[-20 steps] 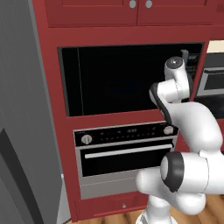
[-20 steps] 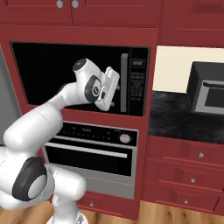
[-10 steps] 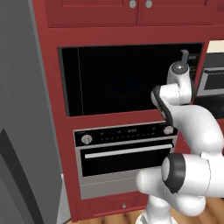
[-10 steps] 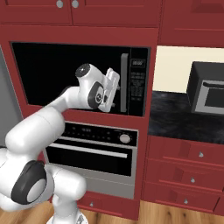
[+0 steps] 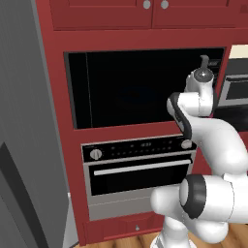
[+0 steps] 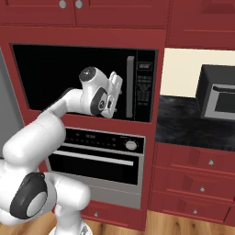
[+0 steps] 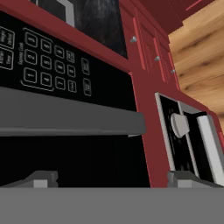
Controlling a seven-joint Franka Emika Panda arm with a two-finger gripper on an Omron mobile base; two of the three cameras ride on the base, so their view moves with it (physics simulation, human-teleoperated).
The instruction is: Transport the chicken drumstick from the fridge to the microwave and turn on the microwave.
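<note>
Gripper (image 6: 113,94) is hovering just left of the microwave (image 6: 55,73) handle (image 6: 130,87), fingers looking apart and empty, door closed, drumstick nowhere visible, so I'm guessing it should be sliding right to the keypad (image 7: 48,61).

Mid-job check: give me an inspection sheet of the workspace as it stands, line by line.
Surface: black countertop right of the microwave, bare where visible.
Job's things: microwave door shut, grey handle vertical, button panel at its right. Grey fridge at the left edge. Chicken drumstick: nothing seen.
Clutter: nothing seen.
Grippers: gripper raised in front of the microwave door just left of the handle; fingers apart with nothing between them; the hand view looks at the handle and keypad.
Cables: nothing seen.
Surroundings: red cabinetry, silver-black oven below the microwave, second small appliance on the counter, wood floor.
</note>
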